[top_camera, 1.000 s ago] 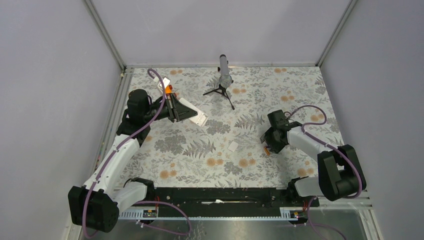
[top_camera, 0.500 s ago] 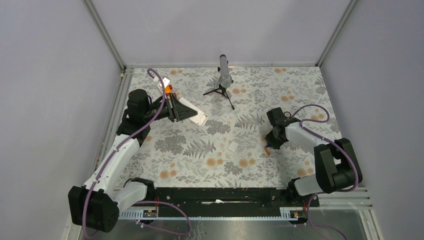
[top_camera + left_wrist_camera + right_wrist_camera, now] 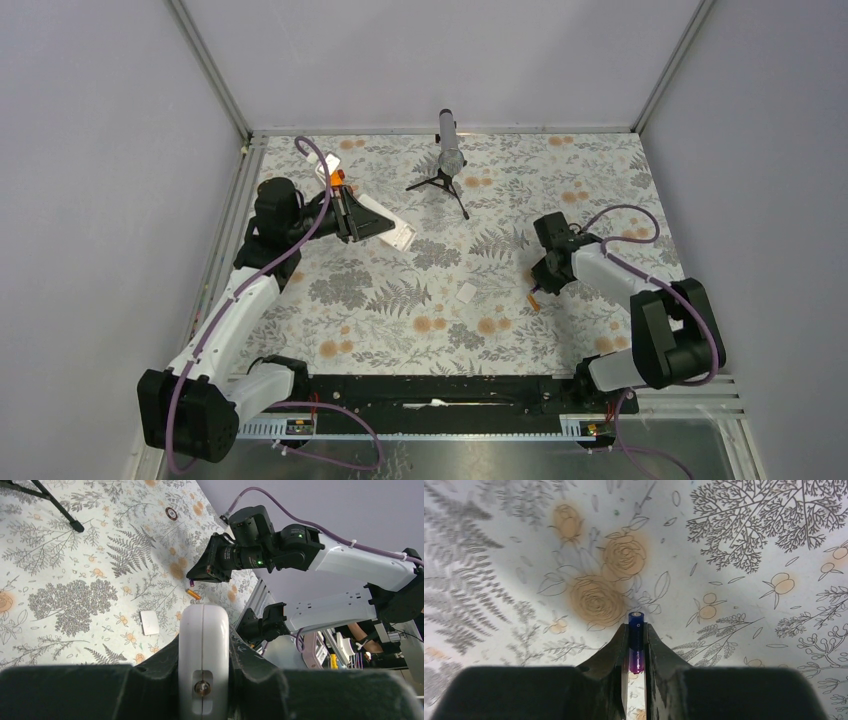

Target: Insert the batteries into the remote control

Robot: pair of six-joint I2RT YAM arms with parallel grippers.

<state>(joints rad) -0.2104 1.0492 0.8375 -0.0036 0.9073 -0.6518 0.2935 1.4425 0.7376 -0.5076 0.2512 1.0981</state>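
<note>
We count two batteries: one slim blue-purple cylinder battery (image 3: pixel 635 619) pinched in right gripper (image 3: pixel 636 630), 3 o'clock; one slim orange cylinder battery (image 3: pixel 193 594) loose at its 7 o'clock. One white rectangular plastic remote (image 3: pixel 203 625) clamped by left gripper (image 3: pixel 203 647), 10 o'clock.

I can read no lettering, number or brand in any view. The remote control (image 3: pixel 203 630) in my left claw (image 3: pixel 203 680) shows a white end with a seam and a screw. Any print on the blue-purple battery (image 3: pixel 635 630) in my right claw (image 3: pixel 635 655) is too blurred to read.
</note>
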